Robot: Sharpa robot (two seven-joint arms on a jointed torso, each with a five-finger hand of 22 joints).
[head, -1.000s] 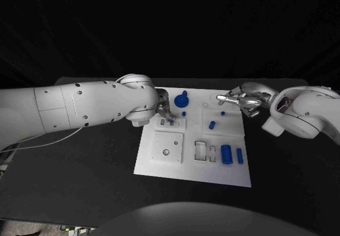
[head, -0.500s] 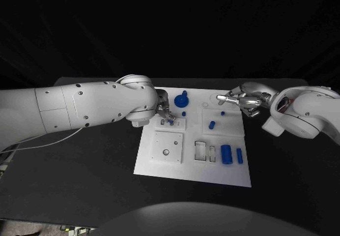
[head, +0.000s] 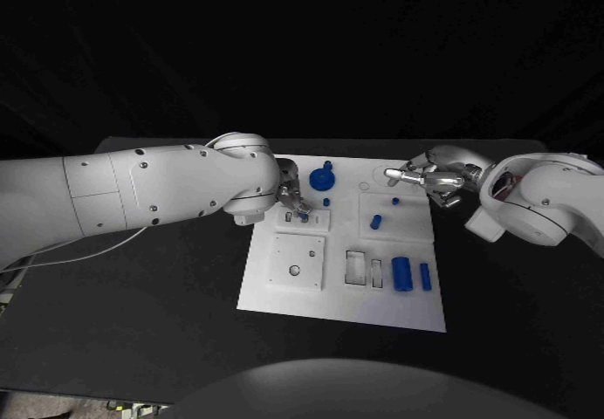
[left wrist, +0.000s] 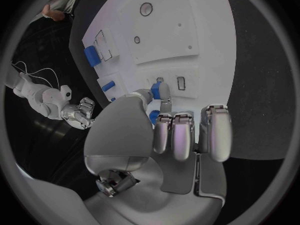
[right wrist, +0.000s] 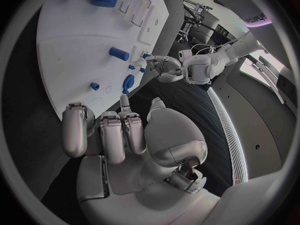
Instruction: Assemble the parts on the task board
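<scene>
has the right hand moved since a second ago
No. The silver right hand sits at the same spot beside the far right corner of the white task board as before.

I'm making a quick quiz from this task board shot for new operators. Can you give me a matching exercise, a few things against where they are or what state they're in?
Things:
1. left hand
2. right hand
3. large blue cylinder
4. blue round knob

Places or states:
A. lying near the task board's front right corner
B. standing at the board's far edge
C. fingers over a small blue part on the board's left side
D. by the board's far right corner, holding nothing

Pairs: 1-C, 2-D, 3-A, 4-B
</scene>
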